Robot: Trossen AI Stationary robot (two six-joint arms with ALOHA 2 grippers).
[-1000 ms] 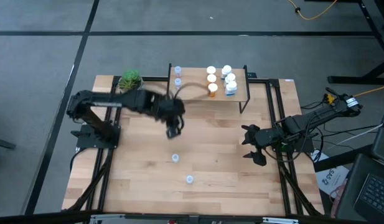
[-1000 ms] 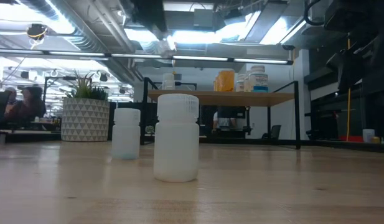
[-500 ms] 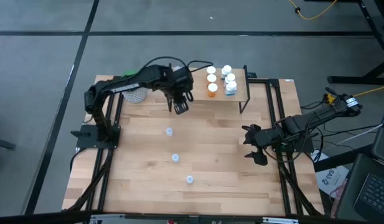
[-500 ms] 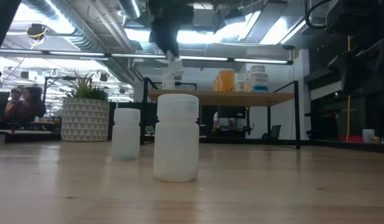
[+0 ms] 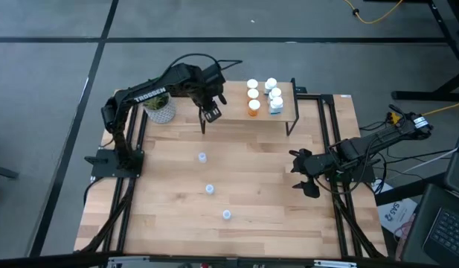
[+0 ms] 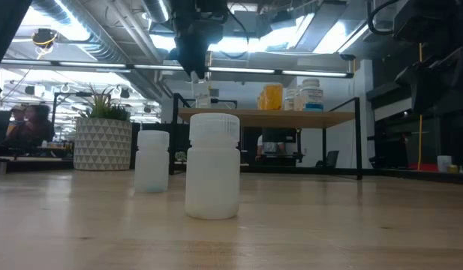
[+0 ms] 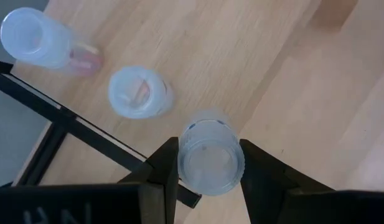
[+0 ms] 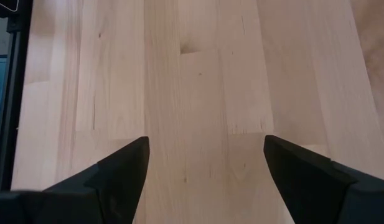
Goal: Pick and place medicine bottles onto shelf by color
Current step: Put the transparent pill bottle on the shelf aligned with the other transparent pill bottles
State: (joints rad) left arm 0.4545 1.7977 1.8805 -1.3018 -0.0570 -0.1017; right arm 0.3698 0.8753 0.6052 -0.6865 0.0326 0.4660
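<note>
White letters "TROSSEN" on dark left arm (image 5: 151,95). Left tool (image 7: 207,163) clamped on small clear round bottle (image 7: 211,162) over light-wood shelf's (image 5: 236,112) left end. Right tool (image 5: 302,173) spread apart near wooden surface's (image 5: 251,186) right edge.

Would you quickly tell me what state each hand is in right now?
Left hand: closed on a pale clear bottle, over the shelf's left end.
Right hand: open, empty, over bare tabletop.
</note>
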